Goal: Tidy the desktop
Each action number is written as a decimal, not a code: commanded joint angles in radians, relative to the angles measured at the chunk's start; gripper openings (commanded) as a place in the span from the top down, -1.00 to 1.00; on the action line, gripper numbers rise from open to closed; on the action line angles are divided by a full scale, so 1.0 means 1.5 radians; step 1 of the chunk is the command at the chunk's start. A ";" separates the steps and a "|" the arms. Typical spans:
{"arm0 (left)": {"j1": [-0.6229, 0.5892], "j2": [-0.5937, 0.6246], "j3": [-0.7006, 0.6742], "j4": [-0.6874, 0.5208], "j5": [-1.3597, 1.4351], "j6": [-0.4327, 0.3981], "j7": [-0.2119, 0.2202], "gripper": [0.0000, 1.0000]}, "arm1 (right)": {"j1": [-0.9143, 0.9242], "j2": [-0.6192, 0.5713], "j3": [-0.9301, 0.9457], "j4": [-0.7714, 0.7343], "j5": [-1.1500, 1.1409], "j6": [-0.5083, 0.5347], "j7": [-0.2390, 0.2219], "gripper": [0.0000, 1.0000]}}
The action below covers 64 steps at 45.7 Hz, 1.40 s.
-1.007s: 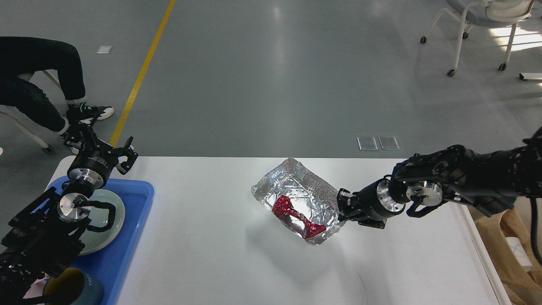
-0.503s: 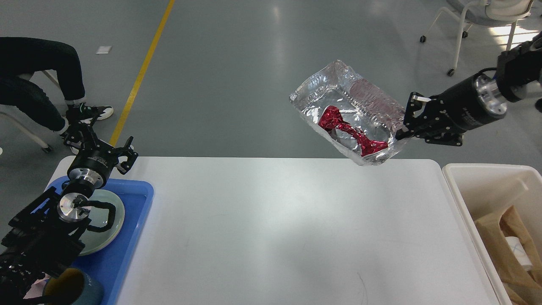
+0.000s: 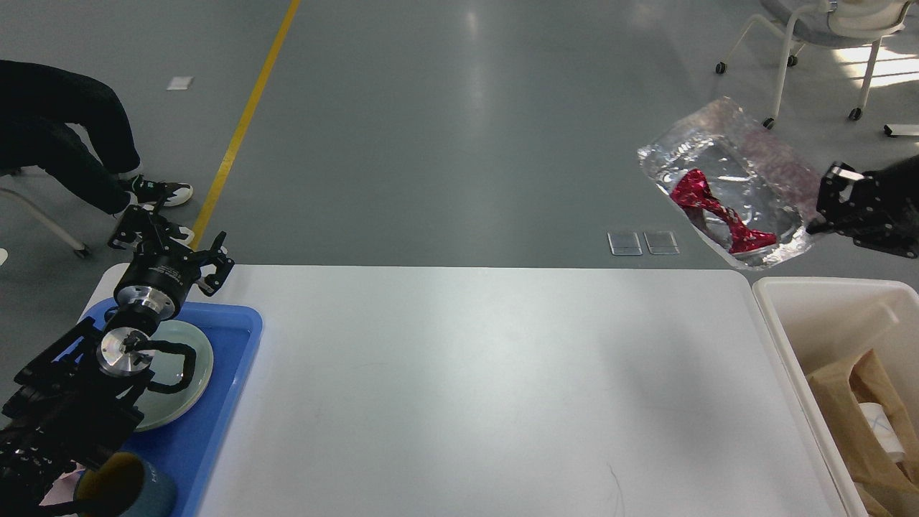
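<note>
The white desktop [image 3: 474, 388] fills the middle of the head view. My right gripper [image 3: 818, 215] is shut on the right edge of a crumpled silvery plastic bag and holds it in the air beyond the table's far right corner. A red foil wrapper [image 3: 718, 212] lies inside the bag. My left gripper [image 3: 169, 233] hangs open and empty above the far left corner of the table.
A blue plastic tray [image 3: 230, 373] at the left holds a pale green plate [image 3: 187, 359] and a dark cup [image 3: 126, 488]. A cream-white bin [image 3: 811, 323] with brown paper stands to the right of the table. A seated person's legs are at far left.
My right gripper lifted the silvery plastic bag with the red wrapper off the table and carried it up and to the right, past the table's far right corner. The left arm stayed still.
</note>
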 commanded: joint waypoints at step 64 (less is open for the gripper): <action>0.000 0.000 0.000 0.000 0.000 0.000 0.000 -0.93 | -0.449 0.054 0.248 -0.192 -0.001 -0.251 0.001 -1.00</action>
